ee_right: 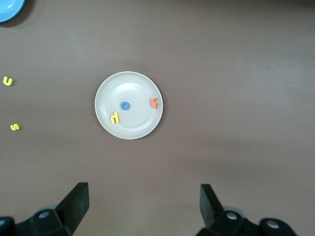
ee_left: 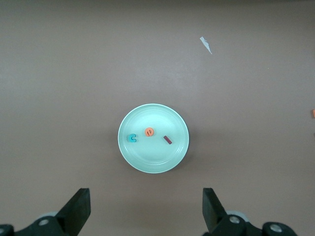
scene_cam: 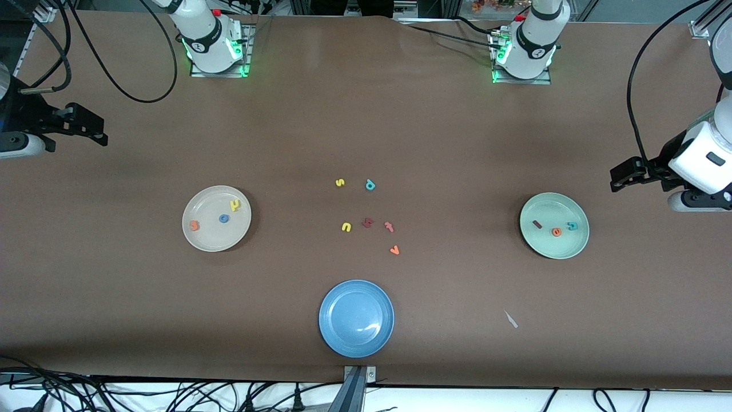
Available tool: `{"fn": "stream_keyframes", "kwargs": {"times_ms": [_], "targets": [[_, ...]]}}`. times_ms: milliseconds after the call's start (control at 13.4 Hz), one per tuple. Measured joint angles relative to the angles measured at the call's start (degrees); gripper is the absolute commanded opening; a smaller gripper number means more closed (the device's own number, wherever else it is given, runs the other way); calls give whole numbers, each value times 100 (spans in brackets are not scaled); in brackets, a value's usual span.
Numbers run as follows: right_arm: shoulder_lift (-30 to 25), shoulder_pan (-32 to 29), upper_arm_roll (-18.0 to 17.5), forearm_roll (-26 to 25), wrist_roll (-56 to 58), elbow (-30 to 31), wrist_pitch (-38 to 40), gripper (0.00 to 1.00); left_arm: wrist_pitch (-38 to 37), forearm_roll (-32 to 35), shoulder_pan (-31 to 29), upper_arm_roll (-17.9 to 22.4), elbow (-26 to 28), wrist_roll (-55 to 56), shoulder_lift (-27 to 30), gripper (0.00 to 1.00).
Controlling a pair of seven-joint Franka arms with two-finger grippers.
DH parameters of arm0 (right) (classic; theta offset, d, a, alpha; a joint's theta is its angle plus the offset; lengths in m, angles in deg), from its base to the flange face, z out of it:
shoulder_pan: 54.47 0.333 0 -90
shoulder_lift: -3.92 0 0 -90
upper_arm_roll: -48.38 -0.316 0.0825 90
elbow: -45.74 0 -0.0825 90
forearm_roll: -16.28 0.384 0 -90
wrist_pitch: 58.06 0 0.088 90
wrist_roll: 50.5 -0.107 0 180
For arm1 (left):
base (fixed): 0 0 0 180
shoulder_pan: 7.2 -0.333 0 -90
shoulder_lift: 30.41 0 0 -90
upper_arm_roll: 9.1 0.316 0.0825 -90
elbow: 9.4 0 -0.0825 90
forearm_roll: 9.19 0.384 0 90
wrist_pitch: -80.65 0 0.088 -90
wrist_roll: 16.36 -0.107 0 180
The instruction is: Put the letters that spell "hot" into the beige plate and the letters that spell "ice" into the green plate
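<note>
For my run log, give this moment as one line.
beige plate: h, o, t in | green plate: i, c, e in | left pincer open | right pincer open

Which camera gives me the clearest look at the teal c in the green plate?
The left wrist view: it looks straight down on the green plate, with the teal c large and unobstructed beside the orange e. The front view shows the c much smaller. The right wrist view does not show it.
</note>
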Motion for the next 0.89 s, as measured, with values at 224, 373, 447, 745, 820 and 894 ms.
{"fn": "stream_keyframes", "kwargs": {"times_ms": [224, 373, 447, 745, 820, 894], "targets": [[0, 93, -28, -50, -334, -4, 0, 100, 0, 0, -9, 2, 0, 0, 0, 100], [0, 111, -29, -57, -429, -5, 0, 100, 0, 0, -14, 3, 0, 0, 0, 100], [0, 110, -25, -58, -435, -5, 0, 100, 0, 0, -14, 3, 0, 0, 0, 100], [0, 109, -20, -60, -442, -6, 0, 100, 0, -492, -113, 14, 0, 0, 0, 100], [0, 109, -20, -60, -442, -6, 0, 100, 0, -514, -163, 14, 0, -4, 0, 100], [0, 109, -20, -60, -443, -6, 0, 100, 0, -515, -191, 19, 0, -6, 0, 100]]}}
